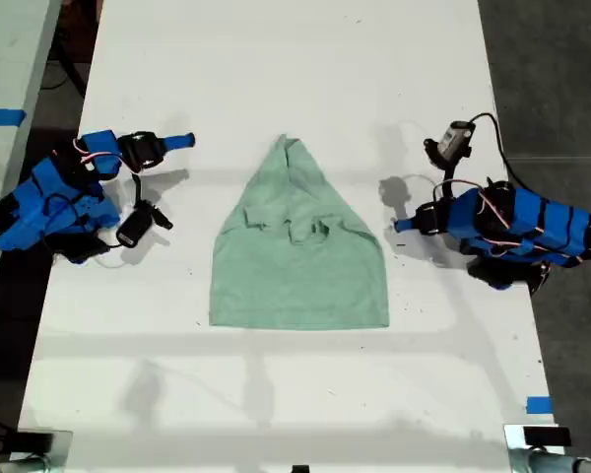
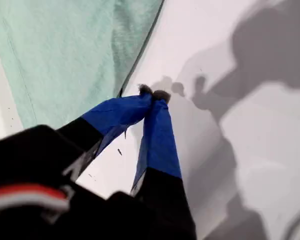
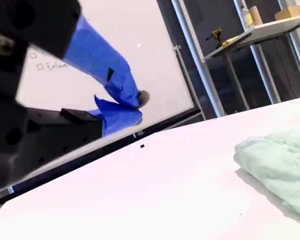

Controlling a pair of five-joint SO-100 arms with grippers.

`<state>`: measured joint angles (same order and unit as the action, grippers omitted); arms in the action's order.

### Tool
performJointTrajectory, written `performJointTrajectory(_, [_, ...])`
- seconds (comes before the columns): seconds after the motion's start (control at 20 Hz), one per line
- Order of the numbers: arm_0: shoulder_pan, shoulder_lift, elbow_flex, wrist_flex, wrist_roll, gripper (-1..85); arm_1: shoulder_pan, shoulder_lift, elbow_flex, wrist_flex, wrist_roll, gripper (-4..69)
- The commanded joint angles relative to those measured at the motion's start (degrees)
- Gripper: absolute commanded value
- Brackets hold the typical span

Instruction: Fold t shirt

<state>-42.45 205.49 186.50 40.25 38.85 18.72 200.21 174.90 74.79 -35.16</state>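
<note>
The t shirt (image 1: 297,254) is lying in the middle of the white desk (image 1: 295,79), taking up the only cluttered patch. Bare desk is stretching above it and below it in the exterior view, and a bare strip is running along each side of the cloth. My first gripper (image 2: 154,93) is resting with its fingers (image 2: 157,132) pressed together just beside the cloth's edge, apart from it. My second gripper (image 3: 140,107) is sitting clear of the cloth, fingers closed, with bare desk lying between them.
</note>
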Motion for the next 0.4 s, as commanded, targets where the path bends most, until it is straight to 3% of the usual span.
performJointTrajectory(0.0, [-0.7,0.62,2.29,0.18,-0.97,-0.3,-0.44,0.62,3.08,-0.79,0.79,6.3])
performJointTrajectory(0.05, [-0.7,0.62,2.29,0.18,-0.97,-0.3,-0.44,0.62,3.08,-0.79,0.79,18.8])
performJointTrajectory(0.15, [-0.79,0.62,2.29,0.18,-0.97,-0.3,-0.53,0.62,3.08,-0.79,0.88,20.8])
performJointTrajectory(0.2, [-0.79,0.62,2.29,0.18,-0.97,-0.3,-0.53,0.62,3.08,-0.79,0.88,14.3])
performJointTrajectory(0.25, [-0.79,0.62,2.29,0.18,-0.97,-0.3,-0.62,0.62,3.08,-0.79,0.88,0.0])
performJointTrajectory(0.35, [-0.79,0.62,2.29,0.18,-0.97,-0.3,-0.62,0.62,3.08,-0.79,0.88,2.2])
